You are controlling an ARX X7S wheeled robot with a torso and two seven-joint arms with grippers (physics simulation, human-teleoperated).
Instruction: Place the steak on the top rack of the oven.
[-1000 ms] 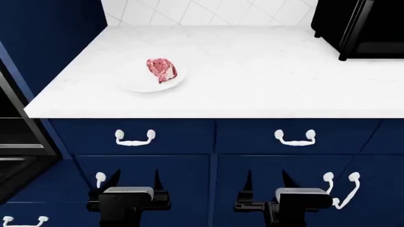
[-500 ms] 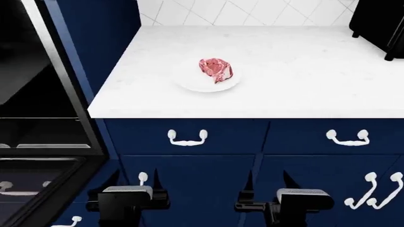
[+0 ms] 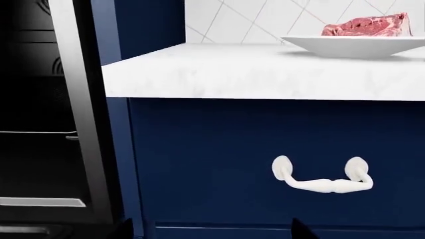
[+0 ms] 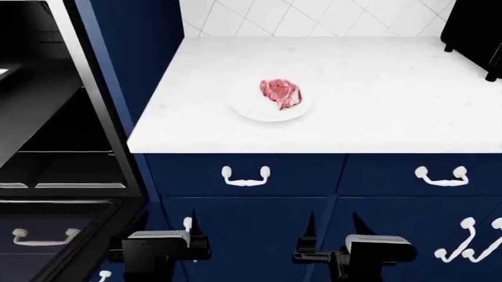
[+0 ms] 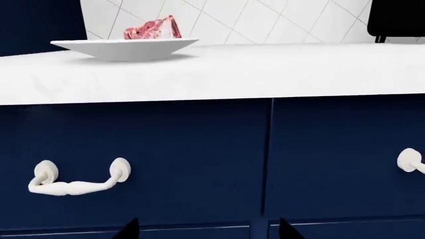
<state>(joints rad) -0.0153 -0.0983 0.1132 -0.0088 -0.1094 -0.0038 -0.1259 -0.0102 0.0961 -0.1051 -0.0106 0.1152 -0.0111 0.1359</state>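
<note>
The steak (image 4: 281, 93), red-pink with white fat, lies on a round white plate (image 4: 249, 108) on the white counter. It also shows in the left wrist view (image 3: 365, 26) and the right wrist view (image 5: 152, 29). The oven (image 4: 47, 135) stands open at the left, its dark cavity in view; a dark shelf (image 4: 35, 103) slants inside it. My left gripper (image 4: 169, 226) and right gripper (image 4: 333, 225) are both open and empty, held low in front of the blue drawers, well below the counter top.
Blue drawer fronts with white handles (image 4: 246, 175) (image 4: 441, 175) face me under the counter. A black microwave-like box (image 4: 478, 32) sits at the counter's far right. A tall blue panel (image 4: 137, 59) separates the oven from the counter. White tiles line the back wall.
The view has shifted left: the steak and counter slid rightward in the head view and the open oven came into view at the left. Both grippers kept their pose.
</note>
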